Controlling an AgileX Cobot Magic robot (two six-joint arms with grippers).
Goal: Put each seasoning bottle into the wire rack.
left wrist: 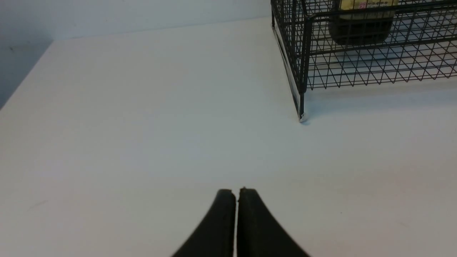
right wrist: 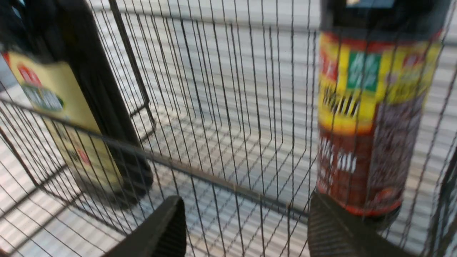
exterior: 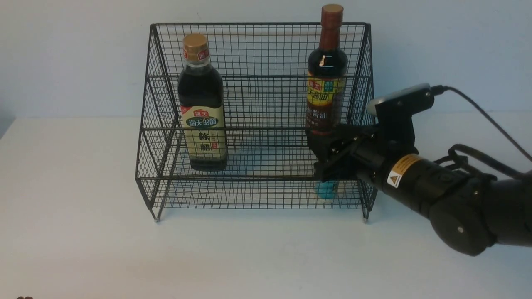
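Where the white tabletop [exterior: 83, 232] met the pale wall, the wire rack [exterior: 257, 50] stood on its small feet, a black mesh frame with two stepped tiers and sloped sides. On the upper tier, toward the robot's left, the vinegar bottle [exterior: 202, 108] stood upright, dark with a gold cap and a beige label. On the same tier, toward the robot's right, the brown-necked bottle [exterior: 327, 74] stood upright too, its cap rising above the rack's top edge and its yellow-brown label facing forward. The two bottles were well apart.

The right arm [exterior: 449, 195] reached in from the robot's right to the rack's front right corner, its black body covering the base of the brown-necked bottle. The right hand [right wrist: 246, 228] was spread wide, and its fingers [right wrist: 164, 232] stood apart in front of the mesh in the right wrist view with nothing between them. Just below it, on the lower tier, only a blue part of the small shaker [exterior: 325, 190] showed behind the wire; its cap was hidden, and contact with the hand could not be told.

The left hand [left wrist: 235, 194] hung low over bare tabletop, well clear of the rack's near corner foot, with its fingers pressed together and holding nothing.
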